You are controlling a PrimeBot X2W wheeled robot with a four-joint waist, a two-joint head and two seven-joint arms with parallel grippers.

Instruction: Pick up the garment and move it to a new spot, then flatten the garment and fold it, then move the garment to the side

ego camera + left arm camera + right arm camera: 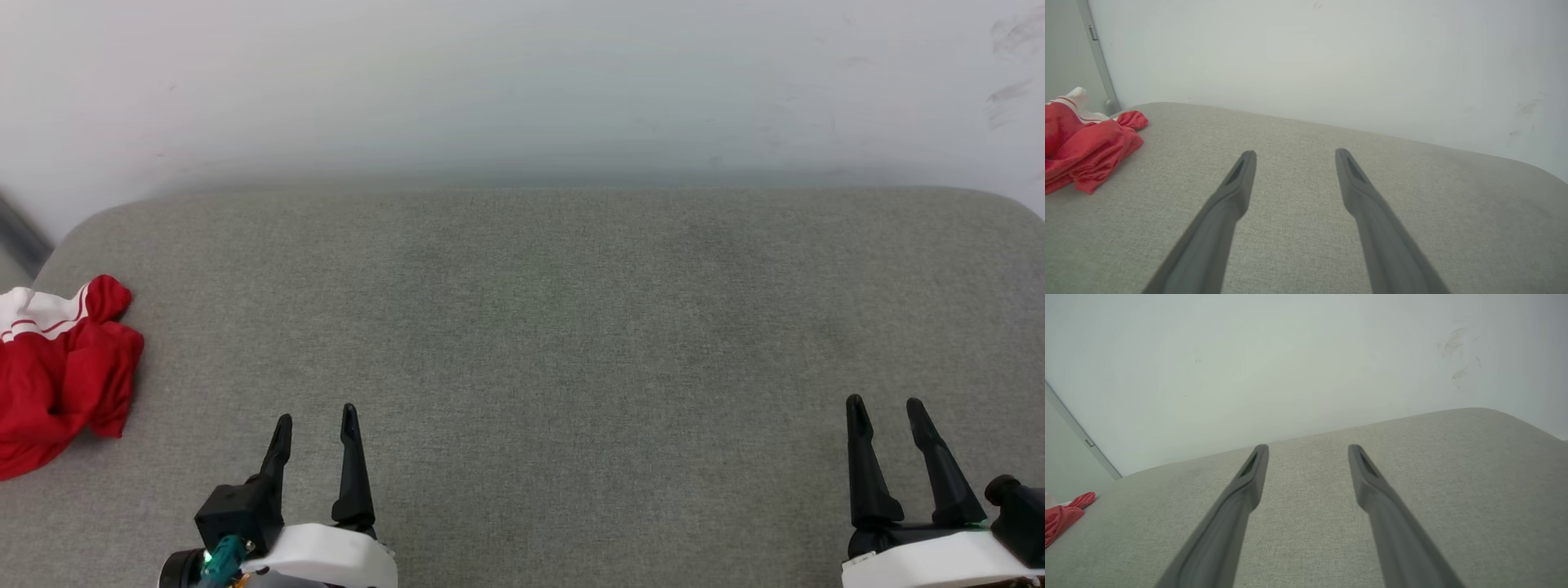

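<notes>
At the far left, the garment (61,367) is lying in a crumpled heap on the left end of a grey upholstered surface (555,327), partly running off the head view's left edge. It is red, with a white sleeve and thin red-and-white trim showing at the top of the heap. Nothing is touching it.

To its right, near the bottom of the head view, the left gripper (315,416) is hovering over the surface with its fingers pointing away from the robot. Its jaws are standing wide apart and holding nothing. It is near the garment but clearly apart from it. In the left wrist view the heap is sitting off to the left of the fingers, not between them.

The middle of the surface is lying bare, backed by a pale wall (522,82).

At the lower right, the right gripper (885,402) is hovering well apart from the garment, its jaws likewise spread and carrying nothing.

Judging by this, the task is only beginning. The garment is not yet picked up, so the move to a new spot, the flattening, the folding and the final shift aside are all remaining.
</notes>
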